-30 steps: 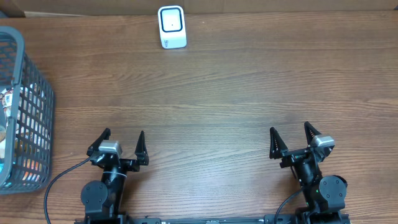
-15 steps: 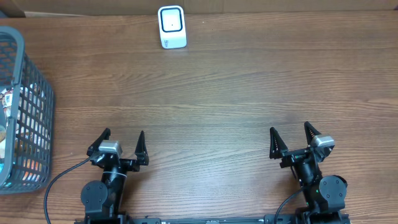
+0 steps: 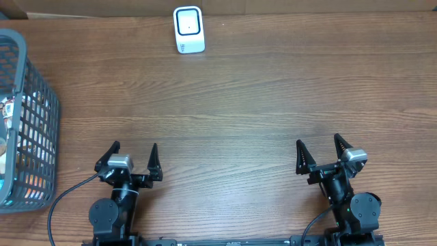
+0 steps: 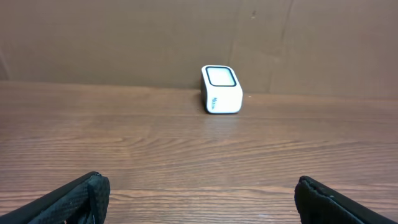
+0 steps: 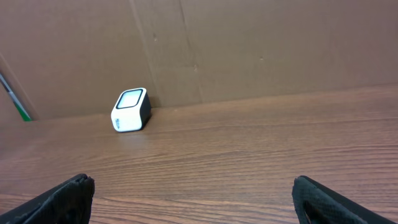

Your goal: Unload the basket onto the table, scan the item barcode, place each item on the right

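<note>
**Scanner (image 3: 189, 29) at far edge, both my jaws wide and holding nothing**

Wood-grain surface (image 3: 273, 102) fills the overhead view, with a brown cardboard wall (image 4: 124, 37) behind its far edge. Grey mesh basket (image 3: 41, 137) sits at the far left, partly out of frame. Packaged items (image 3: 9, 109) lie inside it, seen through the mesh; can't make out what kind, or any barcode. My two arms sit at the near edge, well apart from each other. My left jaws are spread wide with nothing between them, dark fingertips (image 4: 74, 199) in the bottom corners of the left wrist view. My right jaws are the same: wide, gripping nothing, fingertips (image 5: 62, 199) in the bottom corners. Scanner is white with a dark-rimmed window. It stands on the surface by the far edge, left of centre, well apart from basket and both jaws. Both wrist views face it. Thin black cable (image 3: 65, 201) trails from the camera on my left gripper.
</note>
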You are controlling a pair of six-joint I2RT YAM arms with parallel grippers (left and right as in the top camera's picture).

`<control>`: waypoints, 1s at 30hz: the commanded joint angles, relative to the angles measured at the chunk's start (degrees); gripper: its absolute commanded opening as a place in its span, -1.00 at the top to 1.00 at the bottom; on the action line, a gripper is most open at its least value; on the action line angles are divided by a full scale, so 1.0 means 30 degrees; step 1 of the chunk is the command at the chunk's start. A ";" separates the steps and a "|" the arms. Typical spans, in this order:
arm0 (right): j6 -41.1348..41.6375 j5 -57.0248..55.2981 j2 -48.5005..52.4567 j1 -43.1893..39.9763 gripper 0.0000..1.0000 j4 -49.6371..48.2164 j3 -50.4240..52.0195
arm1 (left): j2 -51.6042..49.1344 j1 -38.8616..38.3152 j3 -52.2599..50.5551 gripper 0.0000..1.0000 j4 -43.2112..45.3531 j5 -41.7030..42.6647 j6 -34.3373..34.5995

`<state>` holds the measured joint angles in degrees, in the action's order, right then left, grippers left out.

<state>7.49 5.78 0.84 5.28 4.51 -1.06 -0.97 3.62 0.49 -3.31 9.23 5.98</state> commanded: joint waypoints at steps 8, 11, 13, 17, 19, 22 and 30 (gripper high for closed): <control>0.0073 0.0102 -0.0226 -0.0036 -1.00 -0.0087 0.0197 | 0.0240 -0.0058 -0.0073 -0.99 -0.0153 -0.0794 -0.0277; 0.0073 0.0102 -0.0226 -0.0036 -1.00 -0.0087 0.0197 | 0.0233 -0.0080 -0.0073 -0.99 -0.0138 -0.0561 -0.0211; 0.0073 0.0102 -0.0226 -0.0036 -1.00 -0.0087 0.0197 | 0.0233 -0.0087 -0.0073 -0.99 -0.0036 -0.0430 -0.0226; 0.0073 0.0102 -0.0226 -0.0036 -1.00 -0.0087 0.0197 | 0.0233 -0.0087 0.0372 -0.99 -0.0342 0.0270 -0.0211; 0.0073 0.0102 -0.0226 -0.0036 -1.00 -0.0087 0.0197 | 0.0226 -0.0087 0.1392 -0.99 -0.1450 0.0423 -0.0197; 0.0073 0.0102 -0.0226 -0.0036 -1.00 -0.0087 0.0197 | -0.0036 -0.0087 0.3118 -0.99 -0.3016 0.0357 -0.0204; 0.0073 0.0102 -0.0226 -0.0036 -1.00 -0.0087 0.0197 | -0.3854 -0.0087 0.8342 -0.99 -0.5646 0.0459 -0.0197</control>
<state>7.51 5.76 0.84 5.28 4.51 -1.06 -7.40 3.62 19.03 -18.57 9.58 5.85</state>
